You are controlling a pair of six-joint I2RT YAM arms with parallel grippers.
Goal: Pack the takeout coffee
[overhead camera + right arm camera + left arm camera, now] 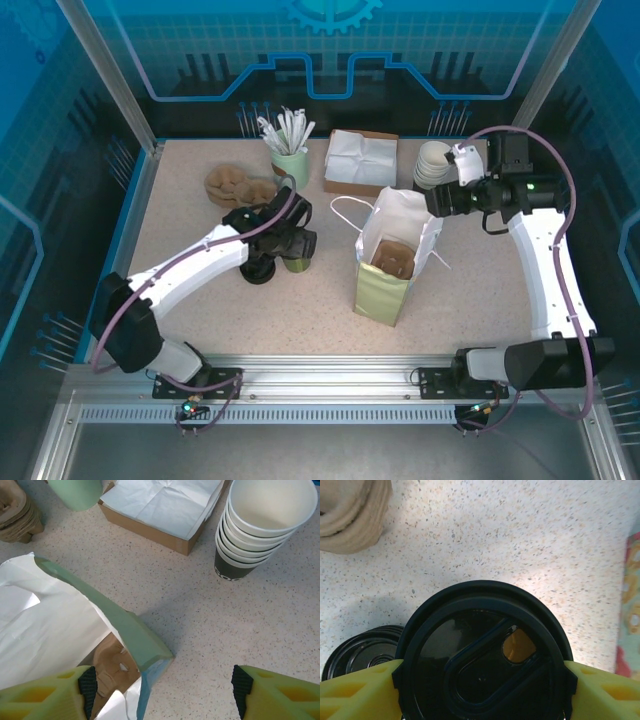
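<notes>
As its wrist view shows, the left pincer (pixel 483 679) clamps the takeout coffee (pixel 470 625).

One lidded coffee (pixel 482 655), one paper bag (pixel 405 212), one napkin box (pixel 361 160), one cup stack (pixel 260 535), one tray pile (pixel 226 181)

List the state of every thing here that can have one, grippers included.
takeout coffee, lid on, upright, clamped at the lid's sides.
left gripper, shut on the takeout coffee.
right gripper, open, over the bag's rim.
light green paper bag, standing, mouth open, a cardboard carrier inside.
stack of cups, upright, nested, lidless.
napkin box, open.
</notes>
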